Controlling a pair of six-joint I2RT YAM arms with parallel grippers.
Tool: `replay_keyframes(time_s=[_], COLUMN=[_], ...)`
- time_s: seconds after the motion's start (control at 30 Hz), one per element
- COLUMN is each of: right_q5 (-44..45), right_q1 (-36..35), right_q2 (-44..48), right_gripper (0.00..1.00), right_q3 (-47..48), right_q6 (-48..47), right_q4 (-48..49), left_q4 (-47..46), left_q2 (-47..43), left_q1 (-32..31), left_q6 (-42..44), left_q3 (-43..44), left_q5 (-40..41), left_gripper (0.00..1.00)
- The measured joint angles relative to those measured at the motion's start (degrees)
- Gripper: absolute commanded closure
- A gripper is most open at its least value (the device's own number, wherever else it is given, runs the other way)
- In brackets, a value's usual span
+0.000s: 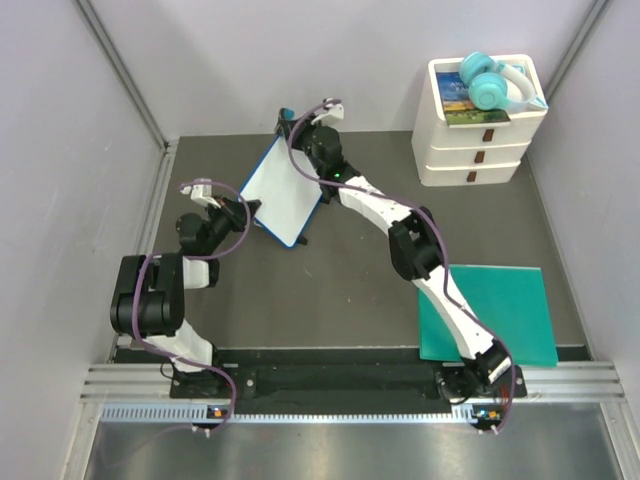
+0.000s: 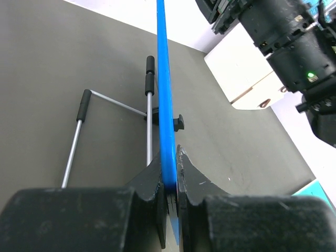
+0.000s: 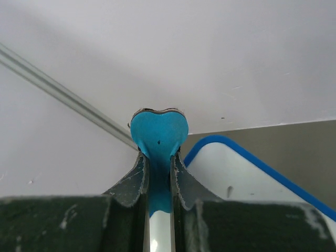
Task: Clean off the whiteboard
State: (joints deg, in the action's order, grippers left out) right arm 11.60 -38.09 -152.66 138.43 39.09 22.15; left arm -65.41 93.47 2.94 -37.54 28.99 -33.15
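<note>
Top external view: whiteboard (image 1: 280,190) stands tilted on dark surface (image 1: 350,290), centre-left, w/ left tool (image 2: 169,155) pinching its blue rim at near edge & right tool (image 3: 159,160) by far corner, clamped on blue heart-shaped piece (image 3: 159,131).

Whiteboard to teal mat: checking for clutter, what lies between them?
Top view: only the right arm spans from whiteboard to teal mat, above bare dark table.

I see open counter (image 1: 350,290) across the near middle; the tilted whiteboard (image 1: 283,188) and right arm (image 1: 380,208) block the far centre, white drawers (image 1: 470,150) the far right.
</note>
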Motion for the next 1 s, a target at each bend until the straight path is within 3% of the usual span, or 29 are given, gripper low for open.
replay_keyframes(time_s=[0.4, 1.0], right_q5=[0.2, -0.5], right_q1=[6.2, 2.2], right_q2=[-0.3, 0.9], right_gripper=[1.0, 1.0], right_q3=[-7.3, -7.2], right_q6=[7.8, -3.4], right_q4=[0.6, 2.9], left_q4=[-0.3, 1.4], left_q2=[0.0, -0.8], left_q1=[-0.4, -0.9], left_q6=[0.4, 1.0], left_q3=[0.0, -0.1], left_q5=[0.3, 1.3], left_gripper=[1.0, 1.0])
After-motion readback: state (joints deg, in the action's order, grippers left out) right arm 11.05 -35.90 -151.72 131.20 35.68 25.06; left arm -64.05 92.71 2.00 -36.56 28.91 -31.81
